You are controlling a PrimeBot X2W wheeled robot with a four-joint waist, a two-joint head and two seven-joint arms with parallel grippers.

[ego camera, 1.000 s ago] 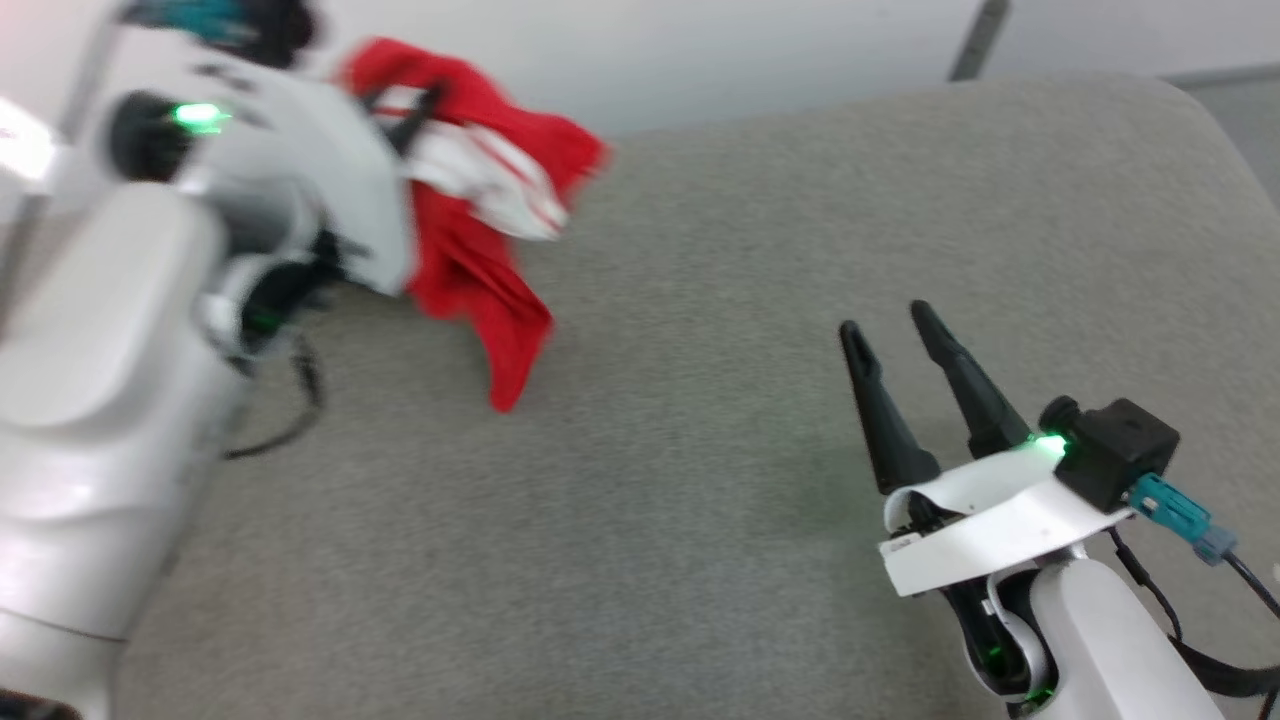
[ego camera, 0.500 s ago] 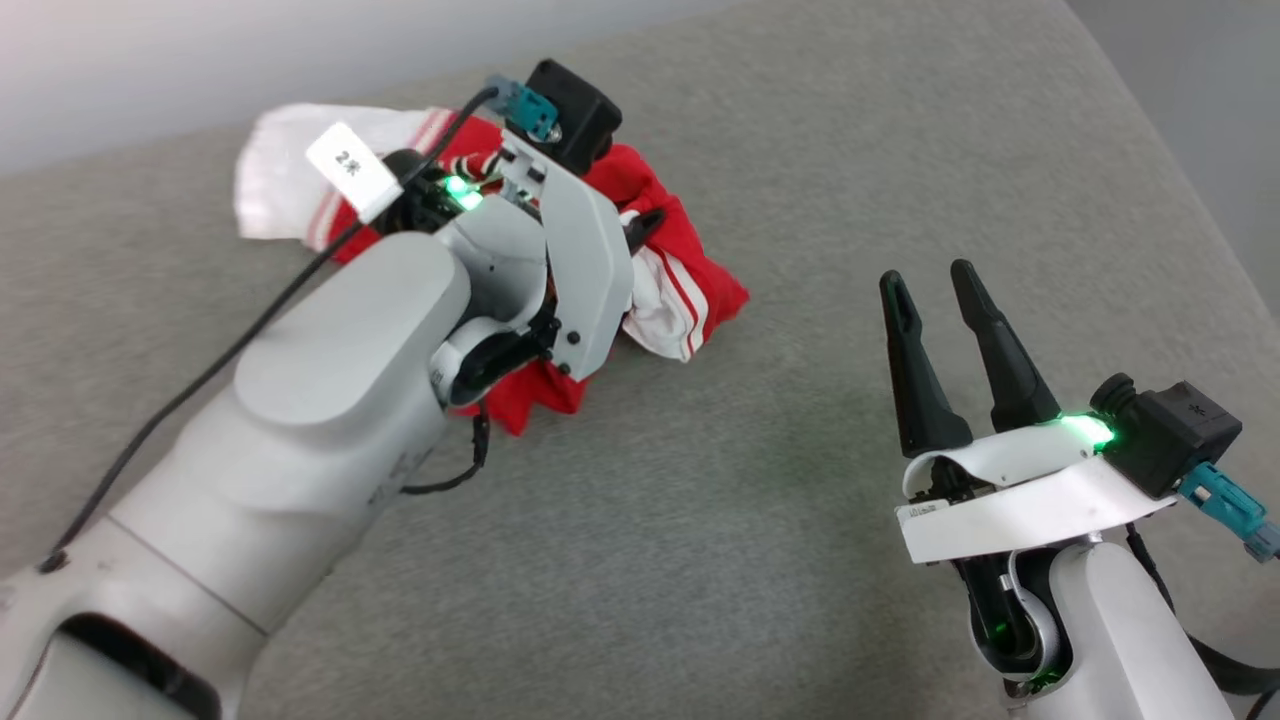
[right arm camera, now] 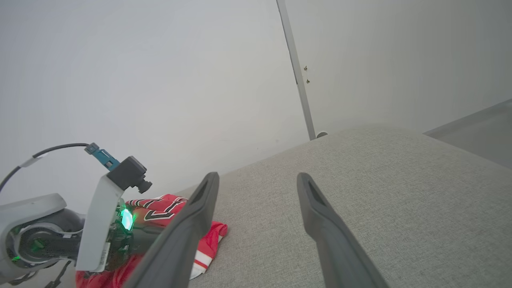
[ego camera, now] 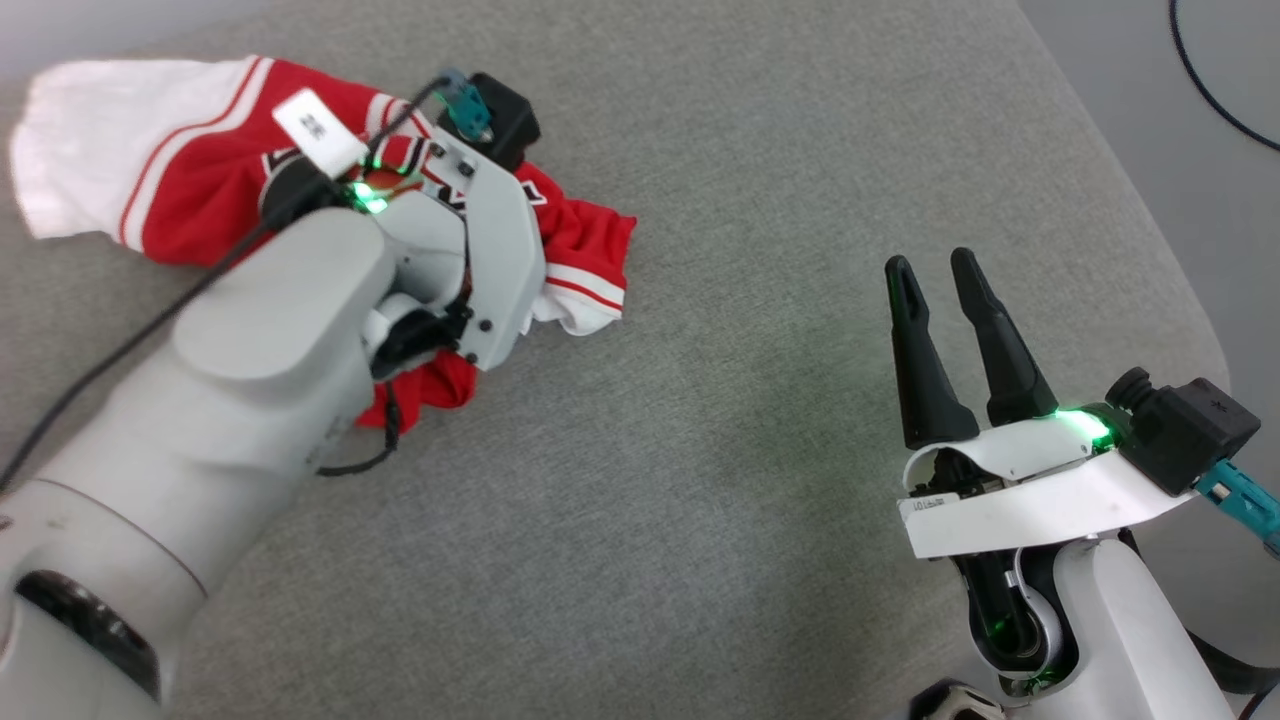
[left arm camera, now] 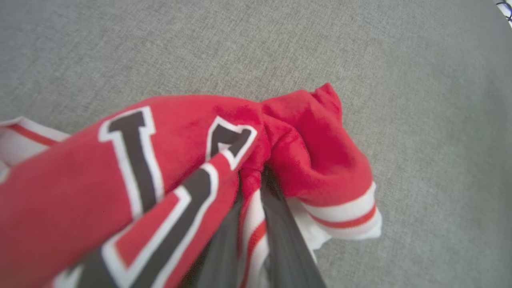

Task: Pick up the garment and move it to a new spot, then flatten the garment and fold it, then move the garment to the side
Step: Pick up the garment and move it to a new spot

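Right between the jaws of the left gripper (left arm camera: pixel 253 188), a bunched fold of the red jersey-style T-shirt with white short sleeves and black white-outlined lettering (left arm camera: pixel 168 144) is pinched. The two dark fingers are nearly closed, with just a thin wad of striped trim and red knit squeezed in the gap. Just past the fingertips the cloth balloons into a soft red lump with a white-and-red cuff hanging off one side. On the other side of the jaws the chest lettering drapes away in a loose sheet. Further out, the rest of the shirt sprawls over the grey woven fabric surface (ego camera: pixel 700 450), one white sleeve spread out furthest from the grip.

My read: this thing is light and totally floppy, so it'll sag and trail from whatever point gets held, and a one-point pinch only ever gives you a clump. Knit isn't slippery, so a thin fold should hold fine. For flattening I'd grab edges, like shoulder seams or hem corners, with both arms, not mid-chest.

Well away from all that, the right gripper (ego camera: pixel 935 265) has its jaws spread wide with nothing between them, hovering over a bare stretch of that surface.
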